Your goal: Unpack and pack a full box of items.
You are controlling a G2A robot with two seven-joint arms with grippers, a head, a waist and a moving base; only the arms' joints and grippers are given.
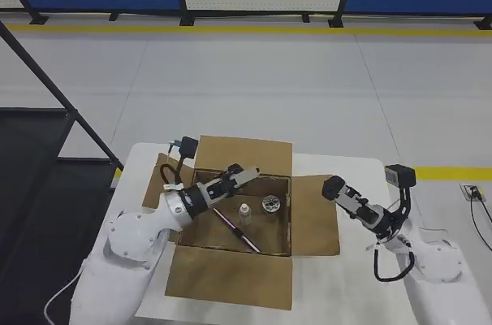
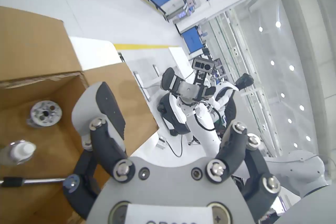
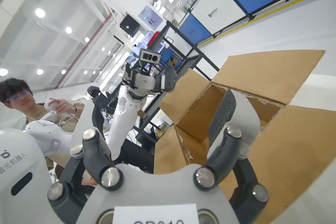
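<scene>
**Left tool [image 1: 244,175] open over the box [image 1: 230,280]; right tool [image 1: 335,189] open beside it**

Counter [image 1: 343,284]: white, carrying the box near its middle.

Box: brown cardboard with all four flaps folded outward, so its inside is exposed from above.

Left tool: comes in from the box's left side and hangs over the far-left part of the opening. Its fingers are spread wide with nothing between them.

Right tool: held at the outer edge of the right-hand flap, outside the opening. Its fingers are likewise spread and empty.

Contents, all on the box floor and apart from one another:
- A dark rod [image 1: 236,227] with a pale tip lies slantwise toward the near side.
- A round metal piece [image 1: 270,203] with holes in its face sits toward the far right.
- A small clear bottle [image 1: 244,213] with a white cap stands upright between the two.

The left tool is well above the box, off to the far side of the bottle and the round piece, and touches neither.

Progress (judged): the box is already open, which any unpacking needs first. Three items sit inside and neither tool carries one. If unpacking is under way, at least these three are left to lift out. If packing is under way, closing the flaps is left. Which of the two phases this is cannot be told from this moment.
</scene>
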